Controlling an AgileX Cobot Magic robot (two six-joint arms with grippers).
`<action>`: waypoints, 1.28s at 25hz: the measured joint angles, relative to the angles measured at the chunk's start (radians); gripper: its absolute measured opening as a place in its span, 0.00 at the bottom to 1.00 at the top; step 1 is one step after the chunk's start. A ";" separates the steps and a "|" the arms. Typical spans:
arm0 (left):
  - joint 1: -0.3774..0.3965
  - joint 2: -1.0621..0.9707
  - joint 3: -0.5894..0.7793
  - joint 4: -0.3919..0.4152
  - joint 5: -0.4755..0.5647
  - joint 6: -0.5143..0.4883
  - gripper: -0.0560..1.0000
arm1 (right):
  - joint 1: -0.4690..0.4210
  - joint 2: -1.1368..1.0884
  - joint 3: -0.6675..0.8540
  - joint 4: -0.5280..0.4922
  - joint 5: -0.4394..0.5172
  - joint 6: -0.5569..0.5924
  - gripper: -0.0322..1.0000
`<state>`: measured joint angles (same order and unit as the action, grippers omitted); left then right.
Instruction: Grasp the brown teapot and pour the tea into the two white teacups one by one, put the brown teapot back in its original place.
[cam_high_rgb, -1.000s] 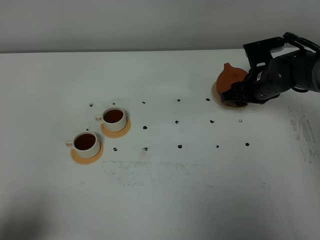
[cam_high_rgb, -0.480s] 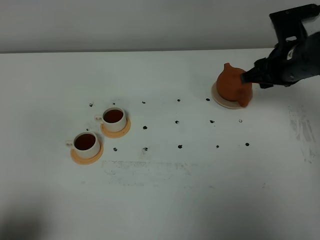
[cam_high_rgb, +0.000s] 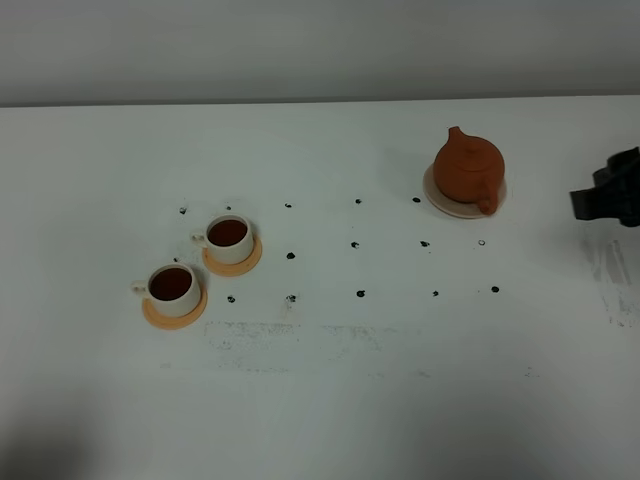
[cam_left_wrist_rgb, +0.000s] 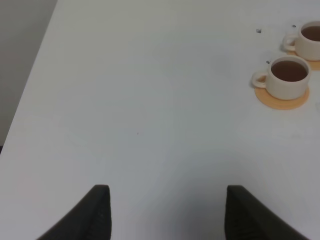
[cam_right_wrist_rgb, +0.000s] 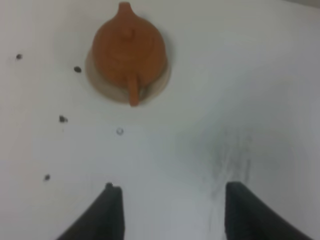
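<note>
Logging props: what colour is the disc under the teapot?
Pale beige coaster; clearest in the right wrist view, beneath the brown teapot.

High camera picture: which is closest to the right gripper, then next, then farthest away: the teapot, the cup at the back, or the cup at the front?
From the right gripper, at the right edge:
1. The brown teapot, on its beige coaster on the right side.
2. The back teacup, far over on the left.
3. The front teacup, farther left still and nearer the camera.

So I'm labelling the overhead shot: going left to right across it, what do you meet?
Front teacup on its orange saucer → rear teacup on its saucer → brown teapot on the beige coaster → right claw at the edge.
</note>
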<state>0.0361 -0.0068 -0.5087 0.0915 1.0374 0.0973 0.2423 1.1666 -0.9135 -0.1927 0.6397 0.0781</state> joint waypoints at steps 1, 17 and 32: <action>0.000 0.000 0.000 0.000 0.000 0.000 0.53 | 0.000 -0.027 0.002 0.000 0.013 0.000 0.46; 0.000 0.000 0.000 0.000 0.000 0.000 0.53 | -0.002 -0.376 0.008 0.028 0.419 -0.028 0.45; 0.000 0.000 0.000 0.000 0.000 0.000 0.53 | -0.163 -0.837 0.409 0.268 0.288 -0.292 0.45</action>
<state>0.0361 -0.0068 -0.5087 0.0915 1.0374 0.0973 0.0792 0.3294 -0.5043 0.0754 0.9275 -0.2138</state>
